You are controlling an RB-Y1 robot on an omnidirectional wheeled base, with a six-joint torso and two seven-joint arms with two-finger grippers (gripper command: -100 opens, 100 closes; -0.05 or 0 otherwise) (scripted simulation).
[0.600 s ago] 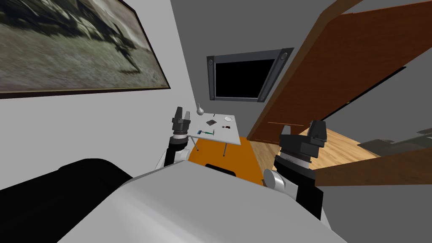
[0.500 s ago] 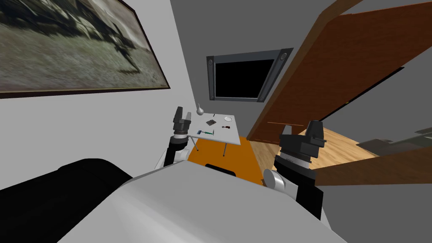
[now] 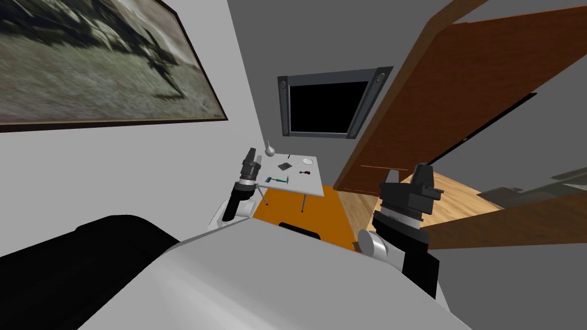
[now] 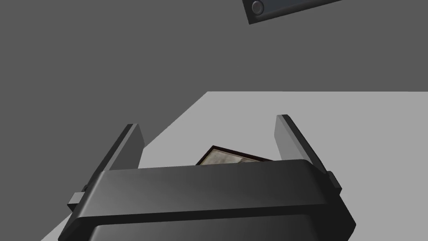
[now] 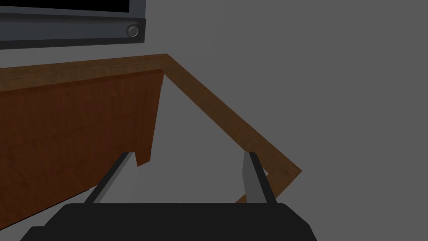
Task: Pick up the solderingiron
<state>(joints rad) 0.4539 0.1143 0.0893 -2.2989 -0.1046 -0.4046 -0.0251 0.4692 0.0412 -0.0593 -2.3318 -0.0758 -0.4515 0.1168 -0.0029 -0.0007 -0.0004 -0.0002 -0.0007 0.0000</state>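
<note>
Grey-walled room, one entry per item as you see it from the head camera. Small white table (image 3: pixel 309 184) on thin legs, standing ahead of you on an orange rug (image 3: pixel 286 205). Soldering iron (image 3: pixel 277 180): taken to be the slim blue-and-green tool lying flat near the table's near left corner, though it is too small to tell for certain; nothing touches it. Other table stock: a grey flask-shaped piece (image 3: pixel 267 150) at the far left corner, a dark square item (image 3: pixel 285 166) mid-table, a small dark red item (image 3: pixel 304 172) beside it, a white dish (image 3: pixel 308 162) toward the far right. Dark wall screen (image 3: pixel 327 106) behind the table; brown wooden door (image 3: pixel 458 86) swung open to your right; framed picture (image 3: pixel 103 63) on the left wall. Left gripper (image 3: pixel 250 156) (image 4: pixel 207 121): raised just beside the table's left edge, near the tool but apart from it, fingers spread, nothing between them. Right gripper (image 3: pixel 408 172) (image 5: pixel 189 154): held well off to the right by the door, fingers likewise spread and empty.
</note>
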